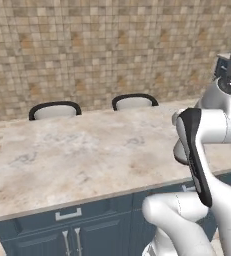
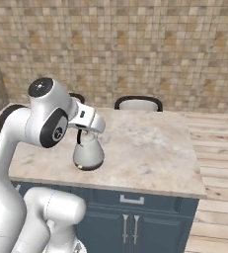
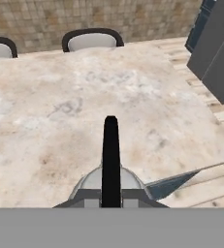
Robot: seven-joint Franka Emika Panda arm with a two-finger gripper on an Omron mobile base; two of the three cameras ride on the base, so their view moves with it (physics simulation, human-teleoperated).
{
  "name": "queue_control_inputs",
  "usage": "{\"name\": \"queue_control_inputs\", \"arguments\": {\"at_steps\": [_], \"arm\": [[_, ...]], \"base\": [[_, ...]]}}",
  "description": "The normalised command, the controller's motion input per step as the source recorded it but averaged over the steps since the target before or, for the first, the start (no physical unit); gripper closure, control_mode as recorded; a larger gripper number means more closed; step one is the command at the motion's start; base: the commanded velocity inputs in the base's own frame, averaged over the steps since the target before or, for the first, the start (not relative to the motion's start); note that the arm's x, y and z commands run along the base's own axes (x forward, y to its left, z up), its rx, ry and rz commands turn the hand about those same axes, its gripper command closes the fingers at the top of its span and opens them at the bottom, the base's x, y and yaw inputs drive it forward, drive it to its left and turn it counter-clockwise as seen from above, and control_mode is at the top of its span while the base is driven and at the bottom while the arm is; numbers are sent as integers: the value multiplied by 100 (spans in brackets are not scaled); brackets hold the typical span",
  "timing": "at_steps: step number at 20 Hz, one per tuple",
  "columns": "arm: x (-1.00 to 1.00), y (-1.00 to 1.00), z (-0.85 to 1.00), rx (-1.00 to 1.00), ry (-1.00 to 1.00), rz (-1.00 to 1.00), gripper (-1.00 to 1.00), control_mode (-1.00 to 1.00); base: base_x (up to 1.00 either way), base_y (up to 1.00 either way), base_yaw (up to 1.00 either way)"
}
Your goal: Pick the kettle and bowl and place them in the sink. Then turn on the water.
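Note:
The silvery-grey kettle (image 2: 89,154) is at the near left part of the marble counter (image 2: 145,143), under my hand. My gripper (image 2: 82,130) is shut on its thin black arched handle (image 3: 111,155), which runs straight up the middle of the hand view, with the kettle's rounded top (image 3: 91,181) below it. From the left base view a sliver of the kettle (image 1: 179,150) peeks out behind my forearm. Whether its base touches the counter I cannot tell. The bowl and the sink are out of view.
Two dark-rimmed chair backs (image 1: 55,109) (image 1: 134,101) stand along the counter's far edge, before a tiled wall. Blue cabinet fronts with silver handles (image 2: 129,227) sit below the near edge. Dark tall units (image 3: 215,48) stand off the counter's right end across a wooden floor.

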Motion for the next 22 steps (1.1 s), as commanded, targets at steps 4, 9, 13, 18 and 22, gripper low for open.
{"name": "queue_control_inputs", "arguments": {"at_steps": [4, 9, 13, 18, 22], "arm": [[0, 0, 0, 0, 0, 0, 100, 100], [0, 0, 0, 0, 0, 0, 100, 100], [0, 0, 0, 0, 0, 0, 100, 100], [0, 0, 0, 0, 0, 0, 100, 100], [0, 0, 0, 0, 0, 0, 100, 100]], "base": [[-46, -28, -39], [-21, -12, -56], [-6, -3, -60], [0, -1, -60], [0, -1, -60]]}}
